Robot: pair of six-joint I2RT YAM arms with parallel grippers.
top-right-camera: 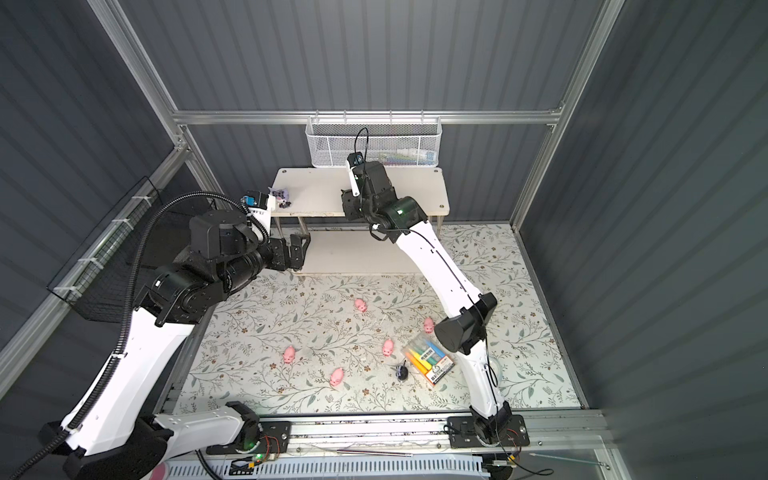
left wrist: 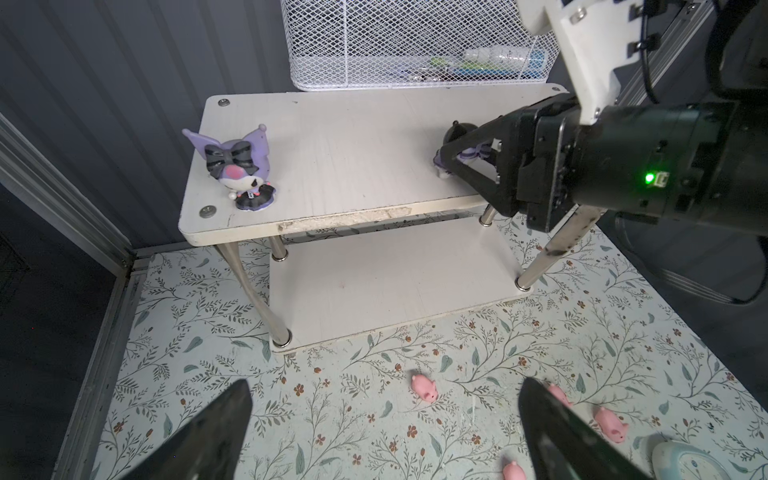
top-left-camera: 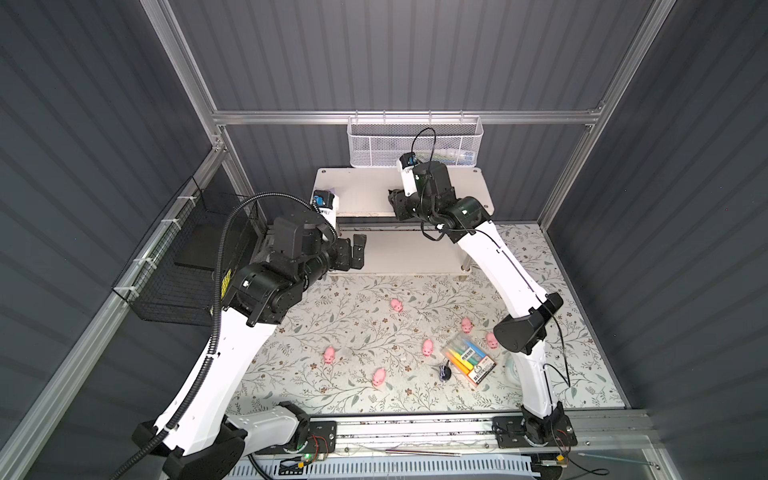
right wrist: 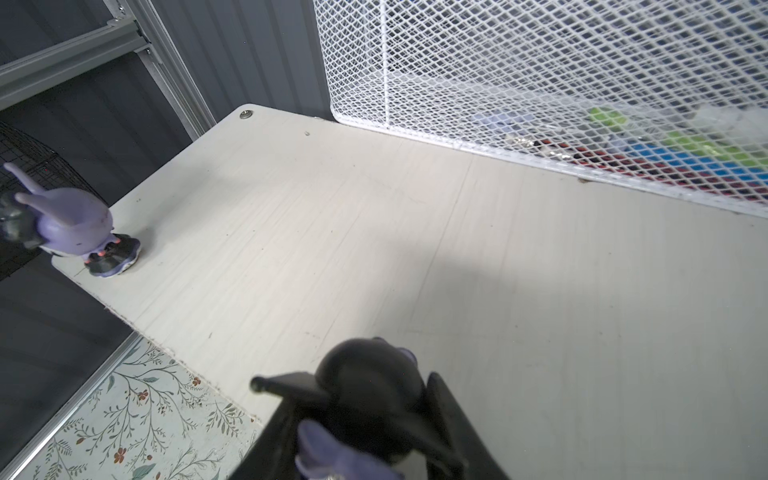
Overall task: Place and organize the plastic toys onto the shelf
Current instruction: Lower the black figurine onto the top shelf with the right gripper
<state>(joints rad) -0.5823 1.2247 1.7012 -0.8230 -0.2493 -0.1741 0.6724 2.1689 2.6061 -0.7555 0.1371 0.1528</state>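
Right arm reaches over the shelf (left wrist: 353,158). The right fingers (right wrist: 449,424) are clamped on the black-headed figurine (right wrist: 370,386), pinching its round head from both sides. Its pale base is at the top board, near the middle of the front edge. I cannot tell whether it touches the board or hangs just clear. I judge this to be the set-down step, with release not yet done.

The left fingers (left wrist: 216,440) stand wide apart with nothing between them, over the counter (top-left-camera: 332,316) in front of the shelf's left end. I read that as parked clear of the right arm's path.

The purple figurine (left wrist: 243,170) stands upright at the left front corner of the top board, well apart from the held one. That spacing suggests a row along the front. The third figurine (top-left-camera: 445,370) lies tipped on the counter just beside the marker pack (top-left-camera: 467,359). All six pigs (top-left-camera: 397,305) lie scattered on the counter. The lower board is bare.

Materials:
- **Figurines:** glossy moulded plastic with big rounded heads, pointed ears and small flared bases. They look top-heavy, so I expect a tilted release could topple one.
- **Pigs:** matte pink, rounded.
- **Shelf:** white boards with faint grain and a chipped front edge, on polished metal posts.
- **Counter:** covered by a floral printed sheet.
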